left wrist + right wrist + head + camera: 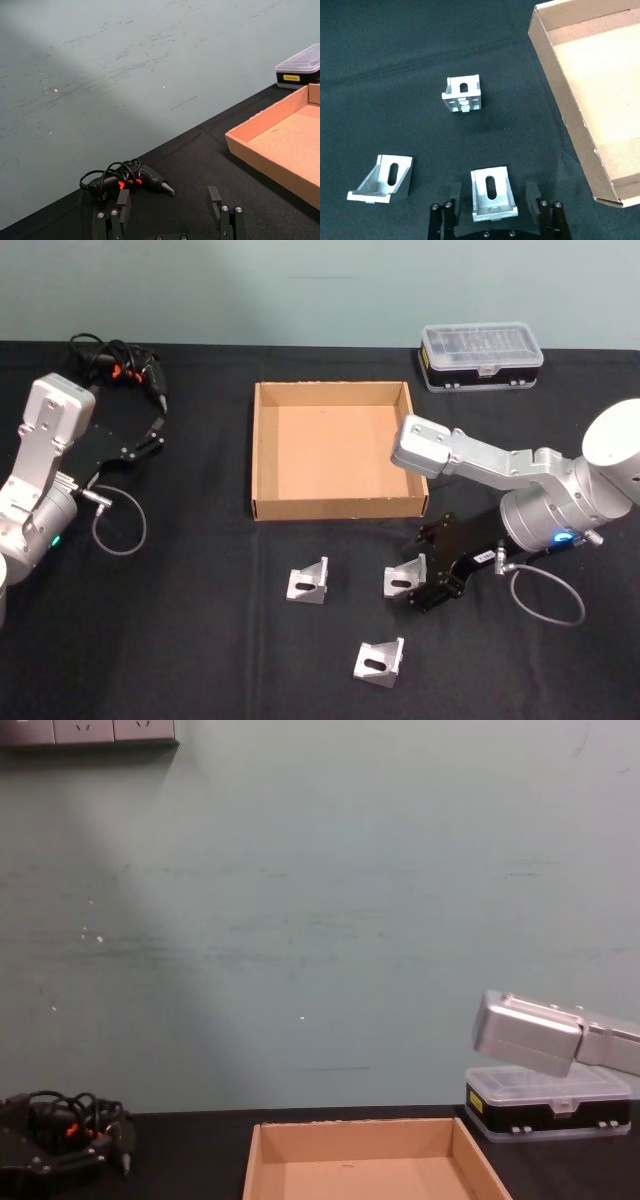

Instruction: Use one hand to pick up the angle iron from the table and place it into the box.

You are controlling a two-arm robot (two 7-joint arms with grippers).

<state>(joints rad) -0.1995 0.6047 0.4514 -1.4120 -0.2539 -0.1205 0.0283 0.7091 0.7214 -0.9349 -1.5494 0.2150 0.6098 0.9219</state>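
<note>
**Angle iron [403,578] bracketed, not yet gripped**

It lies on the table [200,650], rightmost of three, just near of the box [330,508] at its right corner. The right gripper [493,189] straddles it, jaws wide and neither finger touching. Centre on the flat side faces and close squarely so it cannot twist. Then lift clear of the low near wall before moving far. The left gripper [169,200] is parked far left, also wide.

Right gripper [493,192] low, jaws apart; left gripper [169,196] aside
</note>
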